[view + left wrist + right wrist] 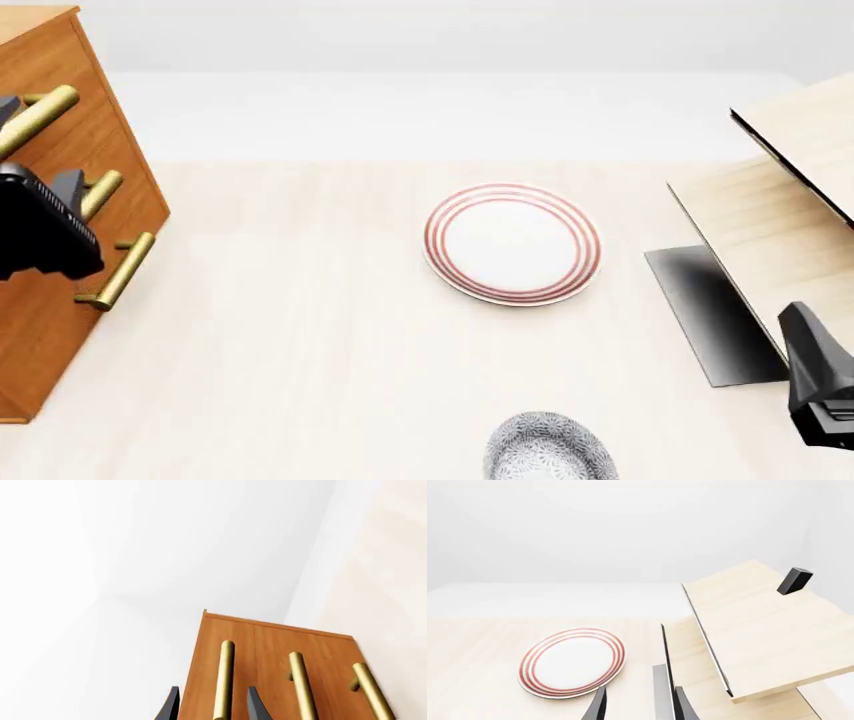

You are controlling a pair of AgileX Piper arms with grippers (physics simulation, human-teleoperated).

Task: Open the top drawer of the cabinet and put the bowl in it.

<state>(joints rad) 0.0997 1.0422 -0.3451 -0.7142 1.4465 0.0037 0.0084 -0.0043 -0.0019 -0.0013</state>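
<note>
Desk [307, 350]: pale wood surface, carries everything below.

Cabinet [54, 300]: orange-brown, stands at the desk's far left in the front view. All three drawers look closed; the top drawer [217, 652] front sits flush with the others, brass bar handle across it.

Pale wooden structure [787, 220]: right side of the desk, with a dark panel at its base.

Plate [513, 243]: white with red rings, flat on the desk near centre, well apart from the cabinet.

Bowl [550, 448]: grey-and-white speckled, on the desk at the near edge of the front view, nearer than the plate, partly cut off.

Left claw [212, 705]: fingers spread, one on each side of the top drawer's handle, gripping nothing.

Right claw [639, 705]: fingers apart, empty, above the desk between plate and pale structure.
</note>
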